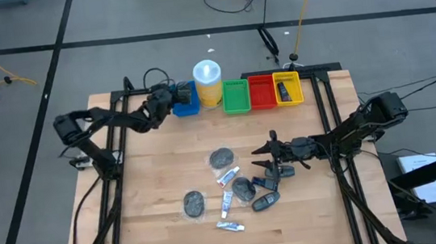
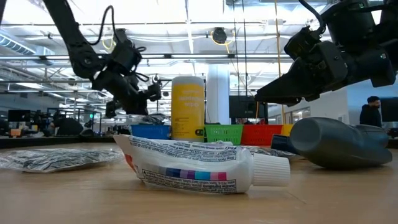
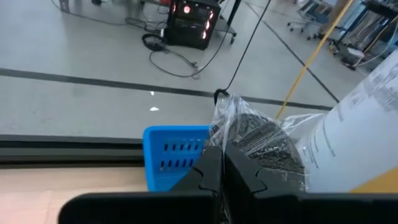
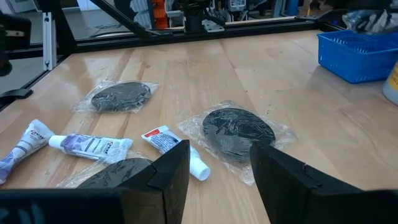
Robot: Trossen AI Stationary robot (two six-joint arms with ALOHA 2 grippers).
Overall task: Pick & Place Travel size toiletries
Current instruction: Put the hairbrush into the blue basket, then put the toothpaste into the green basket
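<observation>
Clear wrap of a grey disc (image 3: 258, 140) is pinched in the left gripper (image 3: 222, 163), fingers closed on it, held above the blue bin (image 1: 186, 106) at the table's far edge beside the yellow cylinder (image 1: 208, 85). Right gripper (image 1: 264, 154) hovers mid-table, jaws apart and empty — over discs (image 1: 222, 156), tubes (image 1: 227, 178) and dark containers (image 1: 265, 202) lying loose on the wood.
</observation>
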